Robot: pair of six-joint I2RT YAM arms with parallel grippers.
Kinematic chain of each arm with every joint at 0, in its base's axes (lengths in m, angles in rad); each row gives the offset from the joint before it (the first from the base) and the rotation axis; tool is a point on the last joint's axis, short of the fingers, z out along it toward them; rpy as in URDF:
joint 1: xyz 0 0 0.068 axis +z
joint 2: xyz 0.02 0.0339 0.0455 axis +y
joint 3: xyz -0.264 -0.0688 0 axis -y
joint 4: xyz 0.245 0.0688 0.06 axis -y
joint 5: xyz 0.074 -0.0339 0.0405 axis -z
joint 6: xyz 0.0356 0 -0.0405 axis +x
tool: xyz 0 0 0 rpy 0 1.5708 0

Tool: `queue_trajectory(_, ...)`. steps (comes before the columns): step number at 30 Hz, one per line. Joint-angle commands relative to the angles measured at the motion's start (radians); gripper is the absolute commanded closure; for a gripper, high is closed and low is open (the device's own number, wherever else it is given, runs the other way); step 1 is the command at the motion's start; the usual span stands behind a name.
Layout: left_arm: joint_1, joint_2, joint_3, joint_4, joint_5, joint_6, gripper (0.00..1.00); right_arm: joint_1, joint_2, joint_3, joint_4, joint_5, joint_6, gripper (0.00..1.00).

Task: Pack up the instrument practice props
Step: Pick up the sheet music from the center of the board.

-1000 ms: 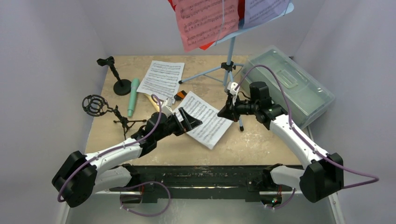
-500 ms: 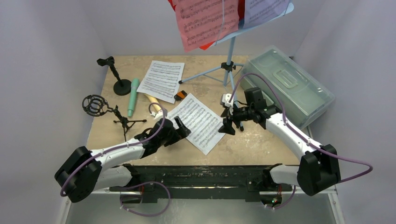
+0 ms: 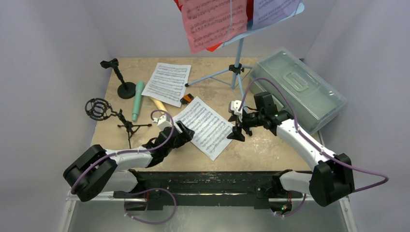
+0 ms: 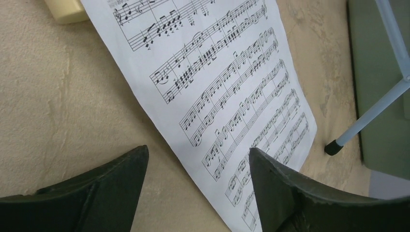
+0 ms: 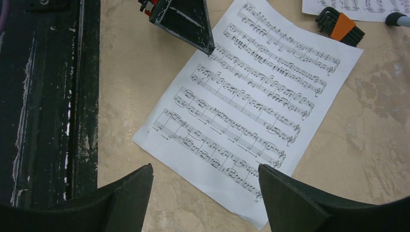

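Both pincers stand spread over the near white music sheet (image 3: 205,126) (image 4: 217,96) (image 5: 251,111), which lies flat on the beige table (image 3: 270,150).

The left gripper (image 3: 186,132) (image 4: 198,154) is at the sheet's left edge and the right gripper (image 3: 236,134) (image 5: 205,169) is above its right edge, neither pinching anything. To the far left lie a second white sheet (image 3: 168,82), the teal microphone (image 3: 138,100), the beige microphone (image 3: 158,104), the black microphone tripod (image 3: 126,126) and the black round-base pole (image 3: 123,83). The light-blue perforated music rack (image 3: 239,53) stands at the far side with pink (image 3: 212,21), red and lilac sheets (image 3: 273,9). The translucent grey-green plastic box (image 3: 300,89) sits right of it.
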Motion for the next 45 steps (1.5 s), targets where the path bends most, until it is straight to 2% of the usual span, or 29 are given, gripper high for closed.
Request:
queue_trajectory(1, 0.002, 0.043, -0.105, 0.186, -0.041, -0.02, 0.31, 0.003, -0.041, -0.009, -0.011, -0.036, -0.037, 0.17)
queue_trajectory(5, 0.024, 0.062, -0.143, 0.316, -0.018, 0.004, 0.66, 0.004, -0.043, -0.007, -0.021, -0.041, -0.047, 0.17)
queue_trajectory(8, 0.038, 0.05, -0.151, 0.366, 0.024, 0.077, 1.0, 0.003, -0.049, -0.008, -0.024, -0.042, -0.053, 0.17)
queue_trajectory(12, 0.037, -0.045, -0.13, 0.295, 0.034, 0.179, 1.0, 0.004, -0.057, -0.009, -0.032, -0.041, -0.062, 0.17)
queue_trajectory(17, 0.038, -0.198, -0.066, 0.115, 0.038, 0.316, 1.0, 0.003, -0.059, -0.006, -0.041, -0.043, -0.072, 0.17)
queue_trajectory(21, 0.038, -0.26, -0.003, -0.019, 0.027, 0.414, 1.0, 0.003, -0.06, -0.003, -0.047, -0.042, -0.079, 0.17)
queue_trajectory(31, 0.038, -0.317, 0.177, -0.266, -0.074, 0.682, 1.0, 0.003, -0.064, -0.003, -0.052, -0.037, -0.089, 0.17)
queue_trajectory(36, 0.051, -0.292, 0.257, -0.312, -0.12, 0.801, 1.0, 0.003, -0.062, -0.004, -0.053, -0.035, -0.092, 0.17)
queue_trajectory(41, 0.14, -0.26, 0.309, -0.291, -0.038, 0.81, 1.0, 0.003, -0.061, -0.001, -0.056, -0.032, -0.094, 0.17)
queue_trajectory(45, 0.18, -0.247, 0.312, -0.319, 0.041, 0.655, 1.0, 0.002, -0.077, -0.005, -0.058, -0.031, -0.096, 0.17)
